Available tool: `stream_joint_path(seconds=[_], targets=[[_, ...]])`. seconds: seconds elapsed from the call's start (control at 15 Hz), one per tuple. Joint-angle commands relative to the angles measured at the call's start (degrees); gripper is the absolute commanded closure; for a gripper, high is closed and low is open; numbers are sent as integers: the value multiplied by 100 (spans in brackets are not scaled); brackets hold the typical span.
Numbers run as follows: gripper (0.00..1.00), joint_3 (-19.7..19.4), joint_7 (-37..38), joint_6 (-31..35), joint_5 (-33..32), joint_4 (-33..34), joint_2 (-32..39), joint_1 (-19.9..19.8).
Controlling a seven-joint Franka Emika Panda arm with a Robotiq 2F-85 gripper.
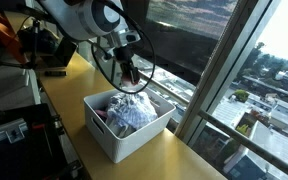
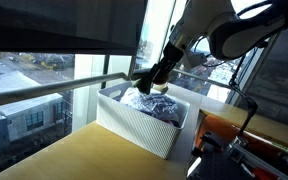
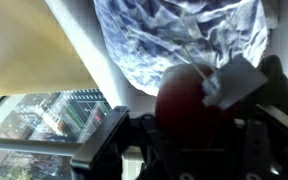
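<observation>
My gripper (image 1: 129, 78) hovers just above a white ribbed bin (image 1: 119, 140) on a wooden counter; it also shows above the bin (image 2: 134, 125) in the exterior view (image 2: 149, 85) by the window. In the wrist view the gripper (image 3: 184, 120) is shut on a dark red round object (image 3: 189, 105) with a small grey tag against it. Below it, inside the bin, lies a crumpled blue-and-white patterned cloth (image 3: 179, 40), which also shows in both exterior views (image 1: 132, 112) (image 2: 156, 105).
The wooden counter (image 1: 184, 160) runs along a large window with a metal frame (image 1: 209, 80). Dark equipment and cables (image 1: 24, 45) sit at the counter's far end. Orange chairs stand beside the counter.
</observation>
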Motion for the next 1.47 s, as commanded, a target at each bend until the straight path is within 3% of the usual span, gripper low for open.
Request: stream_joint_path(seconds=[0.0,0.2,0.33,0.4,0.47,0.67,0.73,0.87,0.93,1.4], targets=[[100,54,461,94,-390,-83,573,-68],[100,9,949,204,-640,-186,1298,148],[100,-171,1601,-1,-1283,-325,1352,605],[75,-102,1765,-24,-1432,-477,1244,719],[74,-68,1999,-53,-1617,-556,1161,840],[53,326,1839,-35,-1405,-813,608,743],[71,278,1878,-1,-1451,-488,1176,657],[56,296,1868,31,-1421,-619,878,767],[52,303,1867,29,-1421,-682,770,767],[52,303,1867,29,-1421,-767,697,761]])
